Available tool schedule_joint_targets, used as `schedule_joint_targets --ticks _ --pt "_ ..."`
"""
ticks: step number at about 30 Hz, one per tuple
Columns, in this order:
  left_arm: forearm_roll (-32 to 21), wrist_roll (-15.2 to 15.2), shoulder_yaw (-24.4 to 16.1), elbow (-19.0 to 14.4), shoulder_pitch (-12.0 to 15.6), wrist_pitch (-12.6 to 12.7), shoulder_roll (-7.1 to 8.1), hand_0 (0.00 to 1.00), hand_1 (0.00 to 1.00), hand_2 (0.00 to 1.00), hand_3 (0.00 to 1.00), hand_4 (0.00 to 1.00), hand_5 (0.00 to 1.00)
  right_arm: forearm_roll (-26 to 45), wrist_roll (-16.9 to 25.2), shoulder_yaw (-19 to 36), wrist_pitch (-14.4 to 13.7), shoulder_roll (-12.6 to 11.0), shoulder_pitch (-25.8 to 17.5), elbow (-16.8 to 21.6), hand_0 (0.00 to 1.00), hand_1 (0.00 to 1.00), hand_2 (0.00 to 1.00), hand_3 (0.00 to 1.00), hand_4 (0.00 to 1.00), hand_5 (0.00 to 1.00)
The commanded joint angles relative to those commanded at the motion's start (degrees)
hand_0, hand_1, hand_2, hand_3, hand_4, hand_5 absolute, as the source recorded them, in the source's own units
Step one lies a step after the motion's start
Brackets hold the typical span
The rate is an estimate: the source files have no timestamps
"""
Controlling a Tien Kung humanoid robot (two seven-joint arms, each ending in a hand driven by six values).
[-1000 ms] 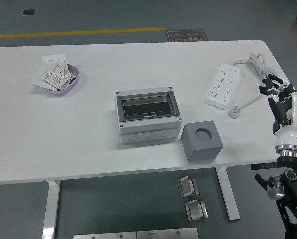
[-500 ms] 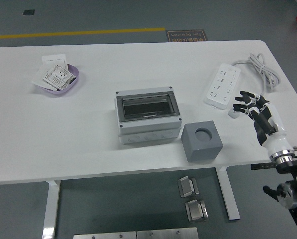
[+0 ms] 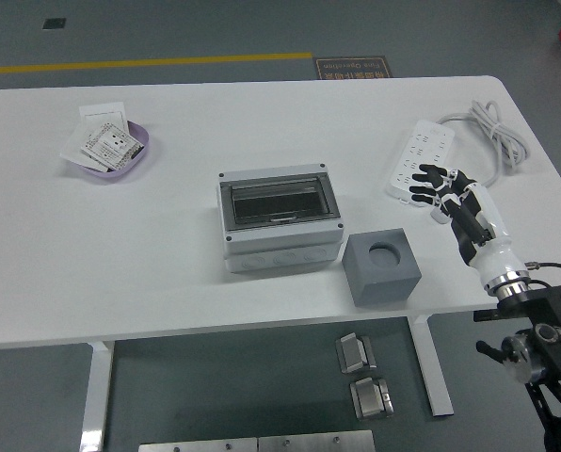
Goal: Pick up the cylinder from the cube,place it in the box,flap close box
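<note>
Over the preceding second the right hand had travelled from over the coiled cable at the table's right side inward and leftward, and at this moment it hung over the lower end of the white power strip, fingers spread and holding nothing. Its forearm ran back to the lower right corner. No left arm was in view.

That travel was judged an approach toward the grey cube, which stood near the front edge, just right of the grey enclosure box and close to touching it. The cube's top showed a round recess; whether the cylinder sat flush within it could not be told from this view. The box's smoked transparent flap lay down over its window, so it would likely need lifting before anything could go in.

Open tabletop lay between hand and cube, with only the strip's plug and coiled cable nearby at the right. The cube sat close to the table's near edge, leaving little margin for a push forward. A purple dish of cards stood well apart at far left.
</note>
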Motion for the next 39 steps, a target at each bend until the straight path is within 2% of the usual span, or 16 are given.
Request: schedule_joint_targets --ticks 1,6,15,24,34,39 --pt "0.3 0.2 -0.4 0.1 -0.1 0.0 -0.13 0.648 0.646 0.509 0.664 0.699 0.341 -0.3 0.0 0.3 0.0 0.4 0.0 0.1 0.754 0.685 0.75 0.731 0.911 0.761" --pt "1.3 0.9 -1.6 0.3 -0.4 0.1 -0.79 0.648 0.646 0.509 0.664 0.699 0.341 -0.5 0.1 0.9 -0.1 0.5 -0.1 0.3 0.754 0.685 0.75 0.731 0.911 0.761" --pt "2.0 1.0 -2.4 0.3 -1.0 0.1 -1.21 0.648 0.645 0.513 0.663 0.699 0.346 2.1 0.1 0.4 -0.7 -3.0 -0.8 0.7 0.756 0.687 0.753 0.733 0.912 0.763" --pt "1.1 0.4 -1.3 0.3 -1.4 0.0 -1.39 0.648 0.645 0.514 0.663 0.699 0.346 2.8 1.2 0.8 -1.6 -1.9 -0.5 0.7 0.753 0.686 0.751 0.729 0.912 0.764" --pt "1.1 0.4 -1.1 0.3 -1.4 0.0 -1.43 0.648 0.645 0.517 0.663 0.698 0.346 3.7 1.5 1.9 -1.8 -1.5 -0.7 0.8 0.734 0.675 0.736 0.736 0.913 0.767" --pt "1.1 0.5 -1.2 0.3 -1.4 0.0 -1.4 0.648 0.645 0.516 0.663 0.698 0.346 5.1 2.1 3.4 -1.3 -0.6 -1.1 1.0 0.727 0.668 0.732 0.729 0.913 0.769"
